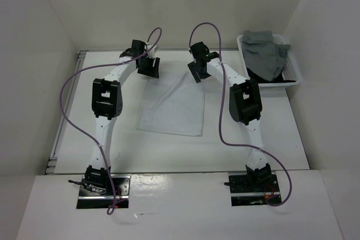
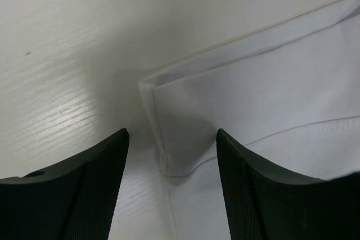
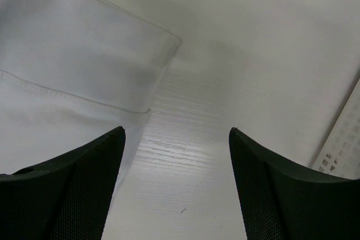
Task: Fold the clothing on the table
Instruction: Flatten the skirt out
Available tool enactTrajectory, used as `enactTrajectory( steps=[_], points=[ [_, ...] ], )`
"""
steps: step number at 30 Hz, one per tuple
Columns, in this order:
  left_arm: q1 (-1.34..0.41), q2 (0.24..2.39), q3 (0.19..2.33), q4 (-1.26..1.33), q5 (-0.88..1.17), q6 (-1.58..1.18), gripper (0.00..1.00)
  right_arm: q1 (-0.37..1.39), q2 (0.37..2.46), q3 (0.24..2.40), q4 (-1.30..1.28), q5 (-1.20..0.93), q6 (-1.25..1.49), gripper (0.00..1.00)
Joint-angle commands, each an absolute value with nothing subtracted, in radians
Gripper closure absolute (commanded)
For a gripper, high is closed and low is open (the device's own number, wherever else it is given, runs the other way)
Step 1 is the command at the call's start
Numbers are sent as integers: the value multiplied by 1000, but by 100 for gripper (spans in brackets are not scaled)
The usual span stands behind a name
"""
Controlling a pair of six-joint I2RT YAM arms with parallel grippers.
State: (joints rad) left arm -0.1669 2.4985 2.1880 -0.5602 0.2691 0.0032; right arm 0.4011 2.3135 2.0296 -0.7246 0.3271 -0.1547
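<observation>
Jaws on left gripper (image 2: pixel 171 133) and right gripper (image 3: pixel 176 130) are open and empty by corners of the thin white cloth garment (image 1: pixel 171 108), flat on the big white table (image 1: pixel 270 139); no fold seems made yet.

The plain white, thin fabric clothing (image 1: pixel 171 108) lies flat in the middle of the large flat matte white worktop (image 1: pixel 264 144), between the two arms. The black two-finger left pincer (image 1: pixel 149 67) stands over its far left corner, which lies between the fingers. The black two-finger right pincer (image 1: pixel 197 71) stands at its far right corner, which lies just ahead of the fingers. At the worktop's far right corner sits a small white plastic basket (image 1: pixel 292 71). In it a crumpled grey garment (image 1: pixel 264 49) lies on a black garment (image 1: pixel 259 76).
</observation>
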Motion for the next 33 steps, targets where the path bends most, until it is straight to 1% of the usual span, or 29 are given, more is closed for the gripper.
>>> enactTrajectory(
  steps=[1, 8, 12, 15, 16, 17, 18, 20, 21, 24, 25, 28, 33],
  points=[
    [-172, 2546, 2261, -586, 325, 28, 30, 396, 2258, 2039, -687, 350, -163, 21],
    [-172, 2632, 2405, -686, 360, 37, 32, 396, 2258, 2048, -696, 350, -163, 21],
    [-172, 2683, 2503, -745, 382, 46, 37, 396, 2258, 2048, -696, 359, -163, 21],
    [-172, 2740, 2591, -824, 405, 55, 45, 396, 2267, 2048, -696, 359, -163, 21],
    [-172, 2776, 2668, -875, 405, 55, 48, 396, 2267, 2048, -696, 359, -163, 21],
    [-172, 2798, 2718, -906, 405, 64, 56, 396, 2267, 2048, -696, 359, -163, 21],
    [-172, 2816, 2764, -937, 416, 64, 61, 396, 2267, 2048, -696, 359, -163, 21],
    [-163, 2816, 2767, -954, 416, 77, 73, 396, 2267, 2057, -696, 359, -163, 21],
    [-163, 2807, 2767, -985, 448, 77, 81, 396, 2267, 2057, -696, 359, -163, 21],
    [-141, 2797, 2767, -1031, 494, 77, 89, 396, 2276, 2066, -696, 359, -163, 21],
    [-130, 2796, 2776, -1045, 521, 77, 93, 396, 2276, 2066, -706, 359, -163, 21],
    [-111, 2773, 2777, -1100, 566, 110, 98, 396, 2286, 2066, -706, 350, -163, 21],
    [-77, 2720, 2769, -1160, 650, 155, 98, 396, 2295, 2066, -706, 315, -144, 21]
  ],
)
